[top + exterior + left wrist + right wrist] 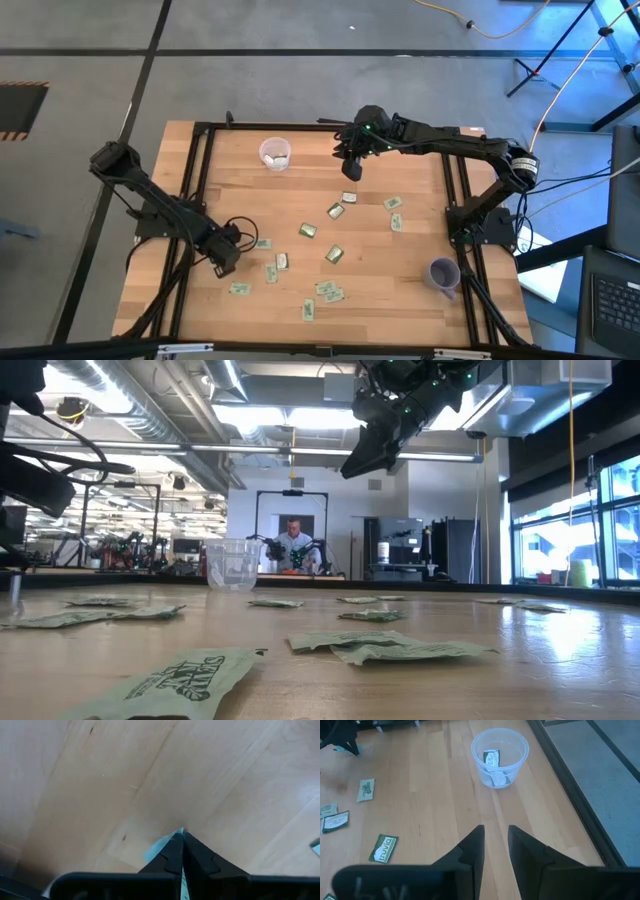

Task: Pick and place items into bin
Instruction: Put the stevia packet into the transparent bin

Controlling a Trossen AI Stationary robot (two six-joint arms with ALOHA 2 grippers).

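Several small pale green and white packets (334, 254) lie flat and scattered on the wooden table (230, 200). The clear cup (275, 153) stands at the far left of centre, and the right wrist view shows two or three packets inside it (500, 757). My right gripper (350, 168) hangs open and empty above the table, between the cup and the packets; it also shows in the right wrist view (495, 845). My left gripper (222, 264) is low at the near left, shut on a pale packet (159, 846). My left gripper pinches a pale packet between its two shut fingers. A sliver of the packet (160, 845) sticks out beside the fingertips, and another (183, 882) shows in the seam between them. The fingers point down at the table. I cannot tell whether the packet is lifted clear.
A greyish-purple mug stands at the near right. A black metal frame (196, 180) runs along the table's sides. Bare wood lies between the clear cup and the packets. A person (293, 545) sits in the room beyond the table.
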